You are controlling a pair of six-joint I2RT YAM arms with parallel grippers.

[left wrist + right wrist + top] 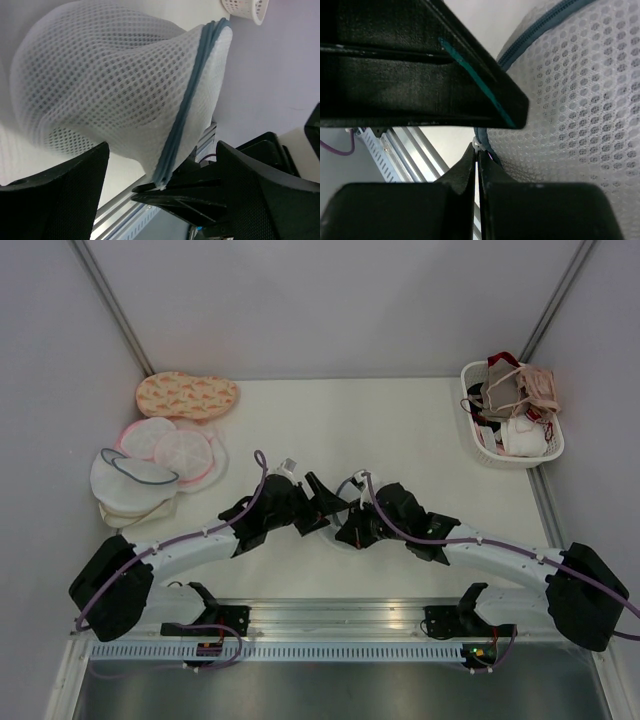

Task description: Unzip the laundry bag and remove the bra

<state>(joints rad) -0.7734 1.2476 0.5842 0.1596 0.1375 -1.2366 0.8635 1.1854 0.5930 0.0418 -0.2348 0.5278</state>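
- Laundry bag (110, 85): white mesh dome, buckled and tipped on edge, at the middle of the table toward the near side, between the two grippers. Mostly hidden under them from above. Contents not discernible through the mesh.
- Zipper rim (187, 105): grey-blue, running in the left wrist view from the upper right down to a low point at centre. Shut along the visible stretch.
- Zipper pull (479, 145): small metal tab at the rim's low end, pinched at the fingertips of the right gripper (476, 156).
- Right gripper: jaws closed flat together on the pull, mesh just to the right of them. Reaching in from the right in the overhead view.
- Left gripper (161, 146): jaws spread wide, the bag's lower part in front of the gap. Contact with the mesh cannot be told. One finger crossing just above the right gripper's fingertips in the right wrist view.
- Table (400, 420): pale top, grey walls at the left, far and right sides.
- Metal rail (340, 620): along the near edge, under both arm bases.
- Pink-rimmed round bags (175, 445): stacked near the left wall, well apart from the grippers.
- Orange patterned bag (187, 396): just beyond that stack, on the far side.
- White dark-rimmed bag (130, 478): at the stack's near left.
- White basket (515, 462): far right corner, beige, pink and white bras piled in it.
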